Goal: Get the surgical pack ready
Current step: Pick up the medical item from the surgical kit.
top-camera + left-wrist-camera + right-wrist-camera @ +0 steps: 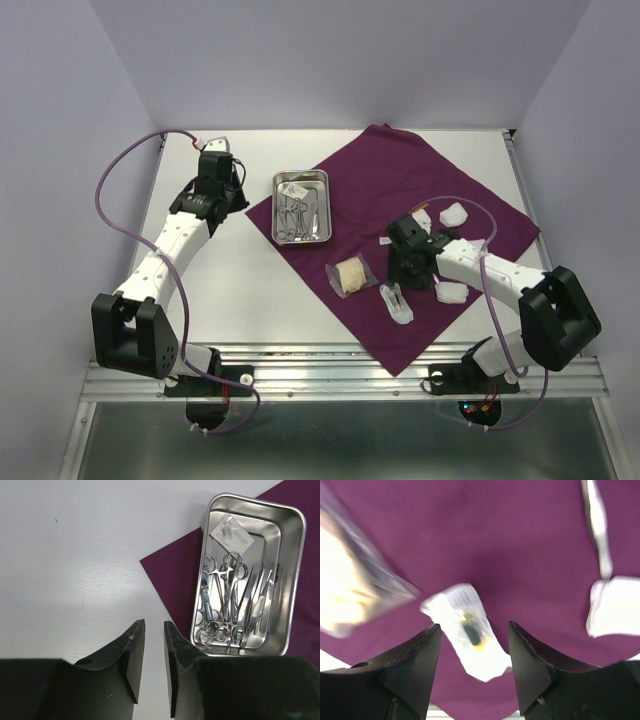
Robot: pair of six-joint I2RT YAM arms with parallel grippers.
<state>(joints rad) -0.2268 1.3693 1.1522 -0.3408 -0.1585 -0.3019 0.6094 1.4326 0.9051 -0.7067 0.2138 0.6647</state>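
The plum-purple cloth (440, 180) lies spread as a diamond on the table. On its left corner stands the steel tray (322, 178) (295, 555), holding scissors and forceps (225, 600) and a small packet (231, 534). A clear packet of beige gauze (350, 277), a small clear packet (396, 303) (465, 615) and white gauze pads (453, 213) (450, 292) (615, 605) lie on the cloth. My right gripper (403, 278) (475, 626) hovers open just above the small packet. Left of the tray, over bare table, my left gripper (237, 192) (154, 624) has its jaws a narrow gap apart, with nothing between them.
A thin white strip (597, 525) lies on the cloth beyond the right gripper. White walls close in the table on three sides. A metal rail (340, 375) runs along the near edge by the arm bases.
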